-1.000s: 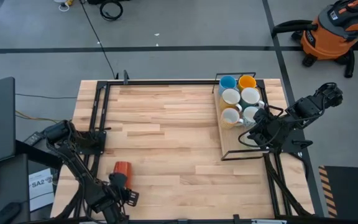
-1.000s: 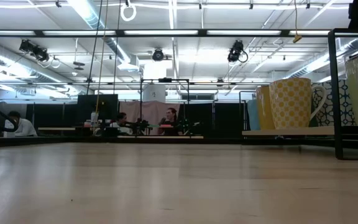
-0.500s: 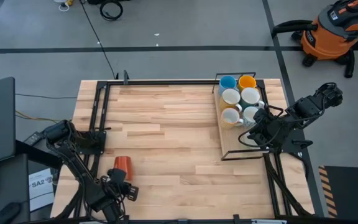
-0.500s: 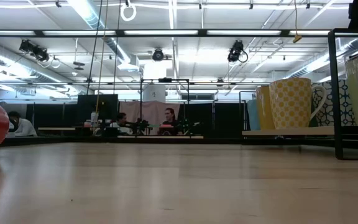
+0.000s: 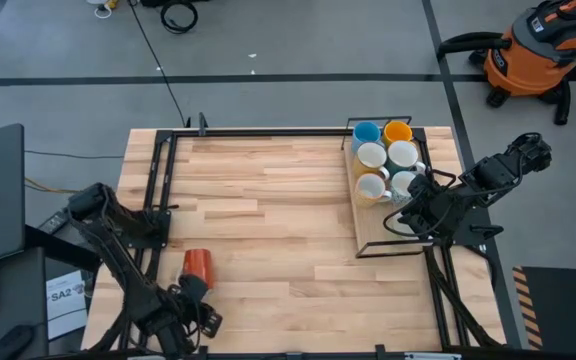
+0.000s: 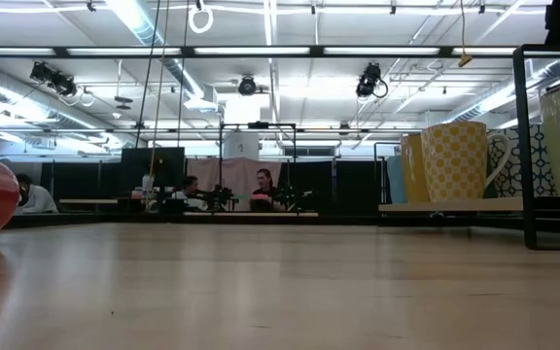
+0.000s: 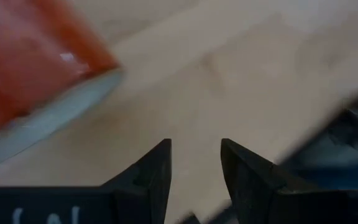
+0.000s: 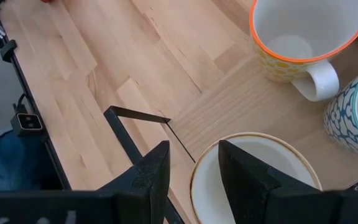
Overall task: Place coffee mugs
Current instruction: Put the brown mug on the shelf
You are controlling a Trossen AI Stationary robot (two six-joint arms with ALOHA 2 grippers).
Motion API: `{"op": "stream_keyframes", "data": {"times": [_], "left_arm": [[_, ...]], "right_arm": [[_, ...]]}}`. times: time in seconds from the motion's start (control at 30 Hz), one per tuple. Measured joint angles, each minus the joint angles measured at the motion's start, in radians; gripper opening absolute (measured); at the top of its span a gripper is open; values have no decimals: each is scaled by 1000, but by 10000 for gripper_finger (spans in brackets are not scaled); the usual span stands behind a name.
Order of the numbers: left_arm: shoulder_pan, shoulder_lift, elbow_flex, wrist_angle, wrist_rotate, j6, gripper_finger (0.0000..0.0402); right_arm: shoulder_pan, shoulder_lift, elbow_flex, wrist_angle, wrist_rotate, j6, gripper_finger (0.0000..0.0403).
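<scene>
We count eight mugs in the high view. Seven stand upright in two columns on a wooden tray [image 5: 373,222] with a black wire frame at the table's far right: a light blue mug [image 5: 366,132], an orange-yellow mug [image 5: 398,131], two white mugs [image 5: 371,155] with yellow patterned sides below the blue one, two teal patterned mugs [image 5: 403,154] below the orange-yellow one, and a cream mug under the right gripper. The eighth, a red-orange mug [image 5: 197,265], lies on its side on the bare wood near the table's near left corner, well apart from the tray.

The left gripper [image 5: 190,300] sits just beside that red-orange mug on the near side. In the left wrist view its two dark fingers [image 7: 157,171] stand apart with bare table between them, and the mug lies off to one side, not between them. The right gripper [image 5: 414,205] hovers over the tray's near end. Its fingers [image 8: 155,171] are also apart and hold nothing, with a cream mug [image 8: 257,171] right below them.

A black metal frame [image 5: 158,175] runs round the table [image 5: 268,210]. An orange shop vacuum [image 5: 538,50] stands on the floor beyond the far right corner, and a paper label reading "SA2" [image 5: 63,295] lies by the left edge. In the low view, people [image 6: 265,185] sit at desks far behind.
</scene>
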State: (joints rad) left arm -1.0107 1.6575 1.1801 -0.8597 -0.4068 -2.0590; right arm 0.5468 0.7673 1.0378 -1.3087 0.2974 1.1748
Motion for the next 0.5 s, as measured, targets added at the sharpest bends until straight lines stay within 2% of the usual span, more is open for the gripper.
{"op": "stream_keyframes", "data": {"times": [0.17, 0.37, 0.5], "left_arm": [[0, -88, 0, 33, 1, 195, 144], [0, -167, 1, 28, 3, 505, 144], [-2, -180, 2, -39, 4, 646, 144]], "right_arm": [[0, 0, 0, 0, 0, 0, 142], [0, 0, 0, 0, 0, 0, 142], [0, 0, 0, 0, -1, 0, 142]]}}
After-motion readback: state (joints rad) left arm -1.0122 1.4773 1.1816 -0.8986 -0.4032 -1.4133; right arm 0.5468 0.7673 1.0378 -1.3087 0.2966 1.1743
